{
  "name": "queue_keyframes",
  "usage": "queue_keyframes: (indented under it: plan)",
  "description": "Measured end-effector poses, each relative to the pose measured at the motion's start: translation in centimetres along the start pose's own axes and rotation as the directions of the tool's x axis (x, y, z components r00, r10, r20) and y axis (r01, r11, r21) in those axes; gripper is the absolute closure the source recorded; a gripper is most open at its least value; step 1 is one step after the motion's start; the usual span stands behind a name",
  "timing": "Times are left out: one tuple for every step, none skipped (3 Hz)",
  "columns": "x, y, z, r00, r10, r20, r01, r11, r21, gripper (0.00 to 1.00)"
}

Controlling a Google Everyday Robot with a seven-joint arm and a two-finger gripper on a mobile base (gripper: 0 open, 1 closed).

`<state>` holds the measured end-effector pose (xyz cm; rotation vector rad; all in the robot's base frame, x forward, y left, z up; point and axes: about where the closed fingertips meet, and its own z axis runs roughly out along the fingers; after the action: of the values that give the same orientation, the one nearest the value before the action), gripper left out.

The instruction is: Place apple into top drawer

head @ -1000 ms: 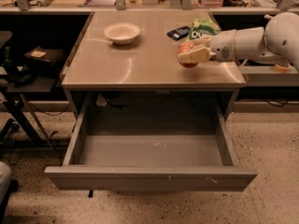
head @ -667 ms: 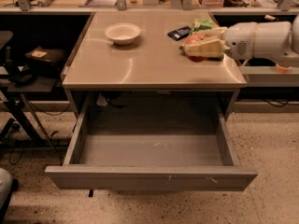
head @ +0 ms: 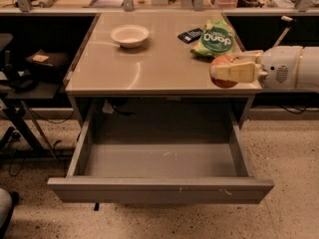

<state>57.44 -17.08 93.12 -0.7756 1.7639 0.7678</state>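
The red-orange apple (head: pixel 222 72) is held between my gripper's cream fingers (head: pixel 238 72) above the right front corner of the table top. My gripper (head: pixel 227 71) comes in from the right on a white arm (head: pixel 291 67) and is shut on the apple. The top drawer (head: pixel 159 159) is pulled wide open below the table, grey, with a scuffed bare bottom. The apple is above and behind the drawer's right rear corner.
A green snack bag (head: pixel 216 37) and a dark flat object (head: pixel 190 35) lie at the back right of the table (head: pixel 124 73). A white bowl (head: pixel 129 35) stands at the back left. A dark side stand with cables (head: pixel 30 73) is to the left.
My gripper with the apple has moved toward the table's front edge and slightly higher, away from the green bag. The view of the table and drawer has not changed.
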Motion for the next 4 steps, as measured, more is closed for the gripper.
queue_keyframes:
  plan:
    - [0.0,0.0,0.1,1.0,0.0,0.0,0.0,1.0,-0.001,1.0]
    - [3.2,1.2,1.8,0.999,0.053,-0.01,-0.054,0.9974,-0.048,1.0]
    - [8.2,4.8,2.9,0.993,0.093,-0.073,-0.099,0.9919,-0.08,1.0]
    - [15.0,5.4,4.9,0.983,0.075,-0.17,-0.084,0.9952,-0.049,1.0]
